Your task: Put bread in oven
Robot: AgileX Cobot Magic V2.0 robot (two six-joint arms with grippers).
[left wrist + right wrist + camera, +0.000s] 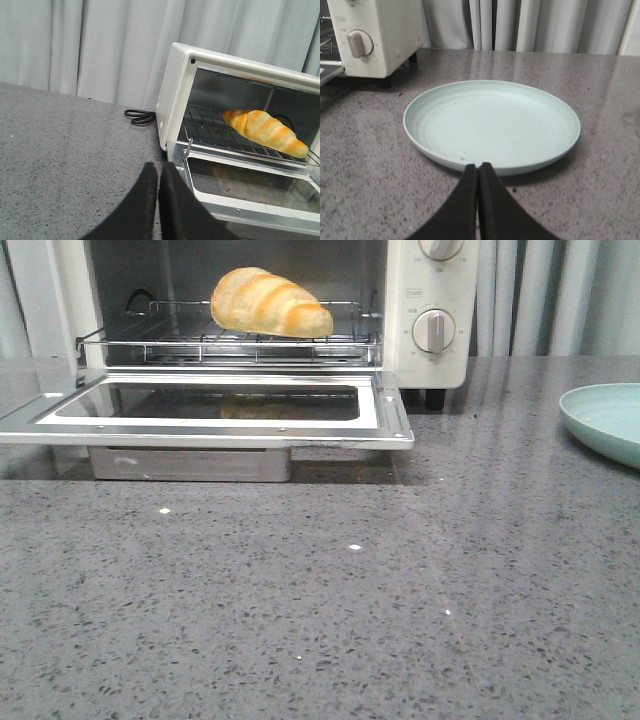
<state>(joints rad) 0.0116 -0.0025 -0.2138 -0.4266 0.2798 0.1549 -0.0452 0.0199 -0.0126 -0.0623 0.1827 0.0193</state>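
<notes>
The golden bread (268,302) lies on the wire rack inside the cream-white oven (430,300), whose glass door (215,410) hangs open and flat. The left wrist view shows the bread (264,131) on the rack too, with the oven (172,95) seen from its left side. My left gripper (158,170) is shut and empty, beside the door's left corner. My right gripper (478,167) is shut and empty, just at the near rim of a pale green plate (492,122). Neither gripper shows in the front view.
The pale green plate (610,420) sits at the right of the grey speckled counter. A metal crumb tray (190,462) juts out under the open door. A black cable coil (140,116) lies behind the oven. Grey curtains hang at the back.
</notes>
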